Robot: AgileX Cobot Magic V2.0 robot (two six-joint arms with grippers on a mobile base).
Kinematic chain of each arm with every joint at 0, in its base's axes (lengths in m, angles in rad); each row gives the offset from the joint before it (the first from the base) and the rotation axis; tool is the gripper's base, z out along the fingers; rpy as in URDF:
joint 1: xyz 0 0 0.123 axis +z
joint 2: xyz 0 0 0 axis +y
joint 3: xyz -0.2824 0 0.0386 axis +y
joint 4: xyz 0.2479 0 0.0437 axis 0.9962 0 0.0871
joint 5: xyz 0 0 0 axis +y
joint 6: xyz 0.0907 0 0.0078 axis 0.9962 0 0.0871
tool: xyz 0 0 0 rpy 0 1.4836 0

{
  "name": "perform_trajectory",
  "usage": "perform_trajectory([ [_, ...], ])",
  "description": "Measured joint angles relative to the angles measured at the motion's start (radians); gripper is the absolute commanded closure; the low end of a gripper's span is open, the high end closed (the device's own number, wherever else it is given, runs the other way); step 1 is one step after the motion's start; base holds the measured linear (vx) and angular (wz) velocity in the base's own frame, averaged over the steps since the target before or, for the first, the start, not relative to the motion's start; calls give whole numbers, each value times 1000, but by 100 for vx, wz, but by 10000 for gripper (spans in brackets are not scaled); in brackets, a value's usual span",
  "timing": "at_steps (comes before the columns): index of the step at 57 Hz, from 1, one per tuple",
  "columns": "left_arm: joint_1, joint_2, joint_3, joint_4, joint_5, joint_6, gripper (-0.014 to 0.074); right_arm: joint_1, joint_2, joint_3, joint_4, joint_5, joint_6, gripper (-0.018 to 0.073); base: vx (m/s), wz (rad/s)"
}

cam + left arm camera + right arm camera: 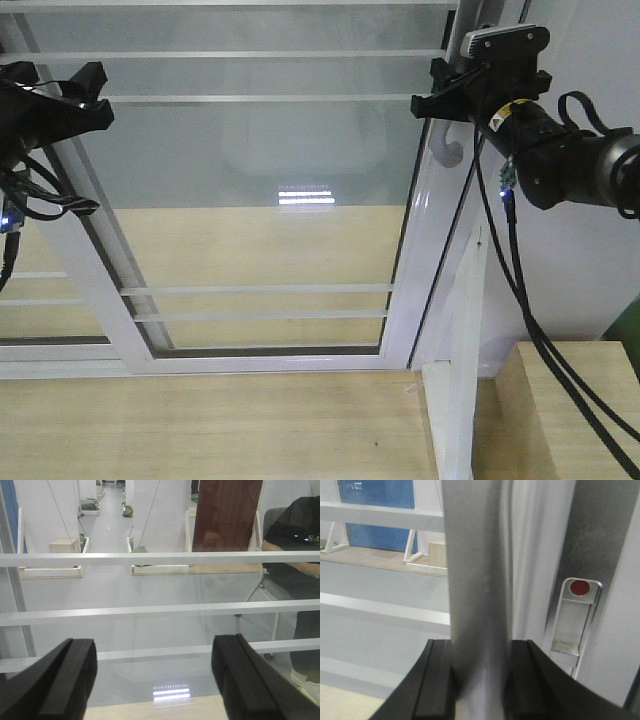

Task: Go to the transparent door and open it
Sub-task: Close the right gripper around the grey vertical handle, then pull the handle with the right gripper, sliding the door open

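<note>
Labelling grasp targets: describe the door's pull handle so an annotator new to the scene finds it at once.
Start at the transparent door, the big glass panel with white horizontal bars. Follow its right-hand frame upright to the top: the pull handle sits there, clamped in the right hand. Unlike the flat frame and the white post beside it, it is rounded and ends in a hook.

Black fingers of the right end effector clamp both sides of the grey pull handle on the transparent door. White bars cross its glass; a red-dotted latch plate sits just right of the handle.
</note>
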Motion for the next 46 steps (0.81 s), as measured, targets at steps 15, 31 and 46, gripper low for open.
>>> perform_trajectory([
  [15, 0, 0, 0, 0, 0, 0, 10, 132, 28, -26, 31, -22, -18, 568, 1, -3],
  [31, 0, 0, -5, 0, 3, 0, 10, 234, 45, -49, 8, -36, -2, 566, 1, 5],
  [46, -1, -1, -8, 0, 10, 0, 10, 332, 4, 0, -212, -93, 12, 565, -1, -2],
])
